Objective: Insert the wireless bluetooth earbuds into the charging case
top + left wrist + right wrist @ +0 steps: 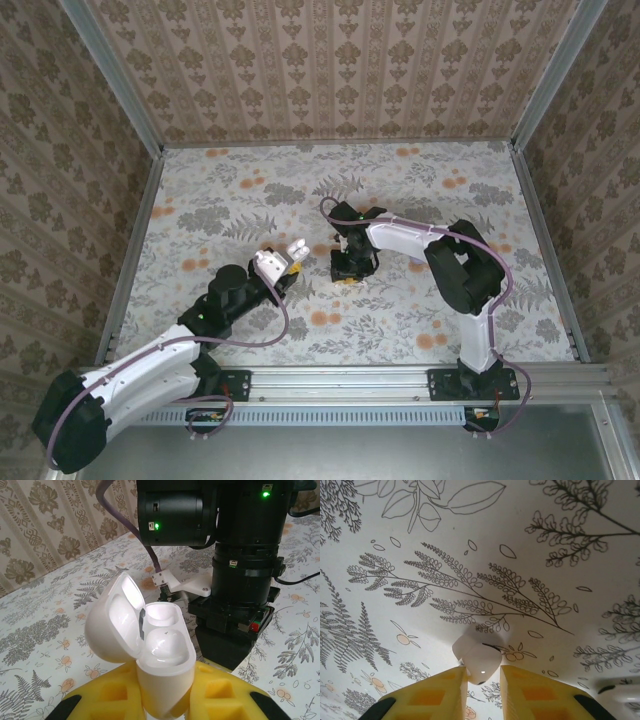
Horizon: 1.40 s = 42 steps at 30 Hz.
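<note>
The white charging case [167, 652] stands upright between the yellow pads of my left gripper [167, 690], which is shut on its lower body. Its hinged lid [112, 625] hangs open to the left. From above, the case [294, 250] sits at the tip of my left gripper [282, 266], a little left of the table's middle. My right gripper [350, 270] points straight down at the table just to the right of it. One small white earbud [479, 657] lies on the tablecloth between the tips of my right gripper [482, 675], whose yellow fingers [445, 690] are still part open around it.
The floral tablecloth [400, 200] is walled by patterned panels with aluminium posts on three sides. My right arm's black wrist [240, 580] hangs close behind the open case. A metal rail [400, 380] carrying both arm bases runs along the near edge.
</note>
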Each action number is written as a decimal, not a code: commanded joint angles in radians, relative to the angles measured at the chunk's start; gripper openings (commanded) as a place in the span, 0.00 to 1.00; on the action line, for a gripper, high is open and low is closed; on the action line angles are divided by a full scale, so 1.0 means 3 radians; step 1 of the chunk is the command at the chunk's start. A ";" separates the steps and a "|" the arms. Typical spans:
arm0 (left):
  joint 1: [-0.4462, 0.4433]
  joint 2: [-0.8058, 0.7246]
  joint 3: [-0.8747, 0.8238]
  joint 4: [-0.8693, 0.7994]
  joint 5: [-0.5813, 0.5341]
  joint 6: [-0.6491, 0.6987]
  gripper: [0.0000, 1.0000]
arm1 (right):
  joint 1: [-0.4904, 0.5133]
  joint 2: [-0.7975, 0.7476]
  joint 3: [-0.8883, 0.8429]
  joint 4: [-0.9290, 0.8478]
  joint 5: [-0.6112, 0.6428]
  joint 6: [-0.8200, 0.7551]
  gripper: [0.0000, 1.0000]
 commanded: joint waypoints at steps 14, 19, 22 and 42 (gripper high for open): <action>0.0032 -0.0038 -0.0084 0.0065 0.0040 0.0012 0.18 | -0.0026 -0.0231 -0.0147 0.0185 0.0147 -0.0057 0.12; 0.0056 0.0077 -0.0152 0.0257 0.0175 -0.0060 0.18 | -0.0072 -0.0642 -0.0556 0.0703 0.0164 -0.0045 0.10; 0.0077 0.0221 -0.0202 0.0430 0.0332 -0.0099 0.18 | -0.0111 -0.0919 -0.0880 0.1105 0.0137 -0.0073 0.08; 0.0109 0.1332 0.0100 0.1540 0.1198 -0.0205 0.17 | -0.0569 -0.2783 -0.2466 0.3301 -0.0627 -0.1010 0.01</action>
